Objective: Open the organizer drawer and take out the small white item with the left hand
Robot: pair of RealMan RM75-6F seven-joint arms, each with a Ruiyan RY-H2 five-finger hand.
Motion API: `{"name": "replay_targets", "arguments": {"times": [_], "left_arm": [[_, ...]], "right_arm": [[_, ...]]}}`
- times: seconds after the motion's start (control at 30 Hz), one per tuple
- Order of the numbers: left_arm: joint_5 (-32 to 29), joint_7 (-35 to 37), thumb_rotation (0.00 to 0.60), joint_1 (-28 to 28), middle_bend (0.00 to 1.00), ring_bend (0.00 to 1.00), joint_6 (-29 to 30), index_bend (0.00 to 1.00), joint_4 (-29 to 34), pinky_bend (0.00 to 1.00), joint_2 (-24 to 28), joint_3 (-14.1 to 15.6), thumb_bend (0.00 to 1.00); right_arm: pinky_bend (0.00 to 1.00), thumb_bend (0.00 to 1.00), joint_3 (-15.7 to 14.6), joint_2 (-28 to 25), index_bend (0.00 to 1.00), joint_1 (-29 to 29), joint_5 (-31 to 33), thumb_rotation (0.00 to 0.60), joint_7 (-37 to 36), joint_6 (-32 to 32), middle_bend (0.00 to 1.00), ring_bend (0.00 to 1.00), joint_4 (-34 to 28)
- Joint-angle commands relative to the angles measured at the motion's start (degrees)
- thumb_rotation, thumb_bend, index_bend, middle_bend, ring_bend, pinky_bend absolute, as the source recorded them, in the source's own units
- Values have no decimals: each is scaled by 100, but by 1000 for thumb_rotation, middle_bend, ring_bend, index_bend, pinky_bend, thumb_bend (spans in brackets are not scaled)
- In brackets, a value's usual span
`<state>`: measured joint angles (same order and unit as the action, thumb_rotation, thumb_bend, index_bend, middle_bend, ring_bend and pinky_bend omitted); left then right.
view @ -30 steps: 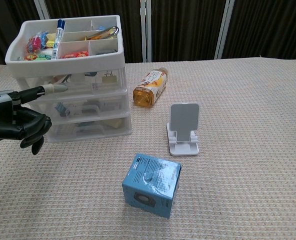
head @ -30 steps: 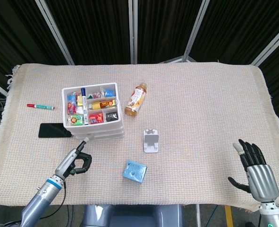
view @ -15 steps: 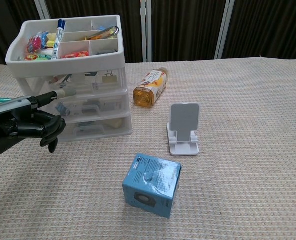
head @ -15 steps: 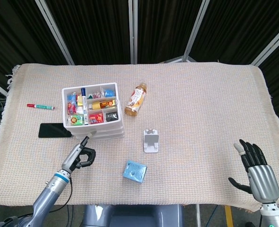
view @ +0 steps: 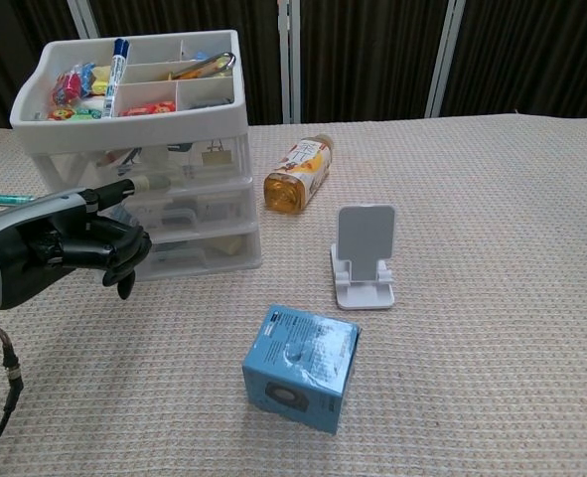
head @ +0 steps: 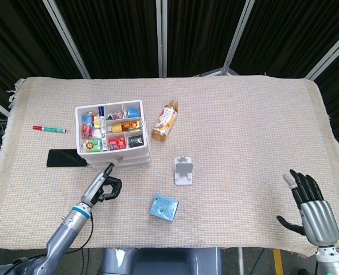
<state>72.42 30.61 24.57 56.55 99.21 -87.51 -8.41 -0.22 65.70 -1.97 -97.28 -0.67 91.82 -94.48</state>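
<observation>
The white three-drawer organizer (head: 146, 150) (view: 235, 117) stands left of centre, its open top tray full of small colourful items. All three translucent drawers are shut; their contents show only dimly, and I cannot pick out the small white item. My left hand (head: 103, 186) (view: 70, 248) is at the organizer's front. One finger points out and its tip reaches the top drawer's front (view: 189, 164), while the other fingers are curled in on nothing. My right hand (head: 310, 206) hovers above the table's near right corner with its fingers spread and holds nothing.
An orange drink bottle (head: 165, 120) (view: 298, 174) lies right of the organizer. A white phone stand (head: 184, 171) (view: 365, 256) and a blue box (head: 163, 207) (view: 301, 366) sit in front. A black phone (head: 66, 157) and a marker (head: 50, 129) lie to the left.
My left hand has moved forward and to the right toward the organizer, and its outstretched fingertip has reached the top drawer's front. The right hand has not moved.
</observation>
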Motion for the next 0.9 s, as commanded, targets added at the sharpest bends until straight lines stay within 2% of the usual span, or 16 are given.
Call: {"name": "replay_targets", "arguments": {"times": [0.03,0.77,0.9], "left_arm": [[-28,-18,600,24,764,741,-19,0,-4,602,-20,-21,712],[-342,-221,600,278,765,741,-315,0,-133,602,-175,-188,714],[-341,-215,600,275,764,741,-324,44,-138,602,-159,-177,715]], "right_arm": [[0,20,-1,0,0,1,-3,600,-2,1,0,0,0],[0,20,-27,-3,0,-10,-26,600,-28,-53,0,0,-5],[0,20,-26,-1,0,-11,-14,600,-26,-63,0,0,-8]]}}
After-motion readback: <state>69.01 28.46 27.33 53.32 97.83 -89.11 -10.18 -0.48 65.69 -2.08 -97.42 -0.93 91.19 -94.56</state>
